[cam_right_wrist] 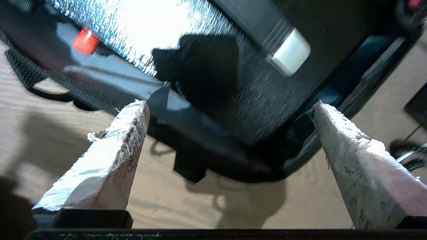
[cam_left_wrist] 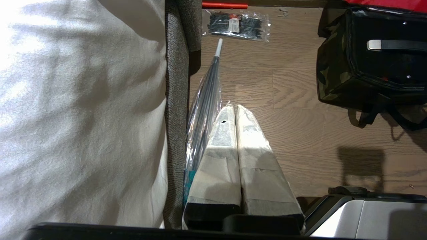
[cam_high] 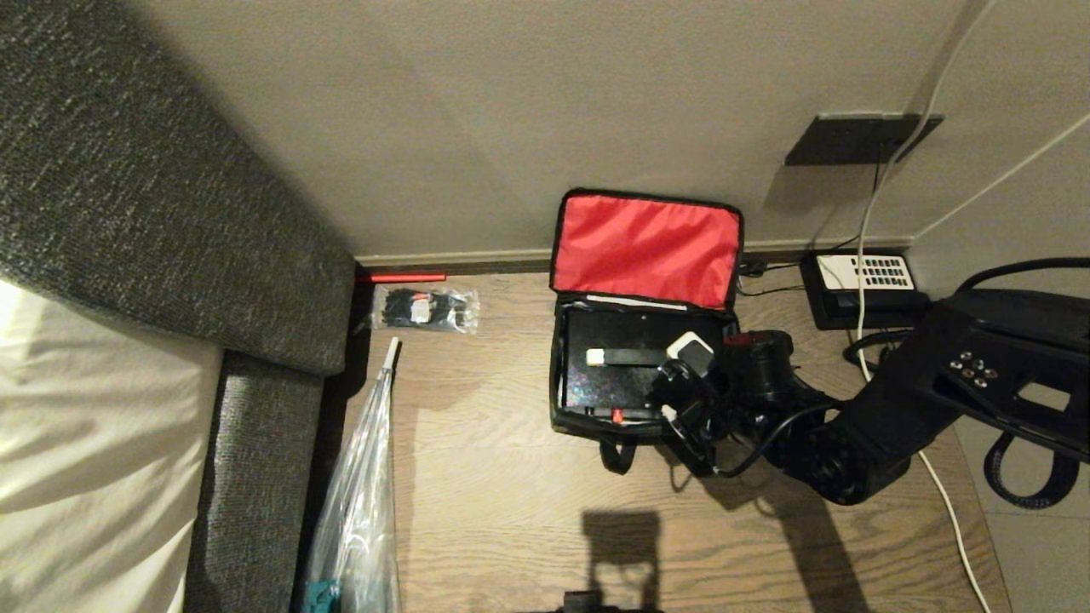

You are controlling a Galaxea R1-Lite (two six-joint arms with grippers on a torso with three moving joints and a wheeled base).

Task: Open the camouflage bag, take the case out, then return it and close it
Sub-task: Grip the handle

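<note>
The camouflage bag point(cam_high: 555, 383) stands open on the wooden floor by the wall, its red-lined lid point(cam_high: 647, 251) leaning up against the wall. The flat black case point(cam_high: 617, 379) lies inside it, with a silver-ended handle and a small red spot point(cam_right_wrist: 86, 40) near the front edge. My right gripper point(cam_high: 681, 379) hovers at the bag's front right corner, open wide, its taped fingers point(cam_right_wrist: 113, 160) either side of that corner and holding nothing. My left gripper point(cam_left_wrist: 236, 108) is parked beside the bed, shut and empty; its view shows the bag point(cam_left_wrist: 333, 73) off to one side.
A black telephone with white keypad point(cam_high: 860, 285) and a white cable point(cam_high: 864, 213) lie right of the bag. A clear packet of black ties point(cam_high: 424, 308) and a folded clear umbrella lie left, next to the grey upholstered bed frame point(cam_high: 255, 409).
</note>
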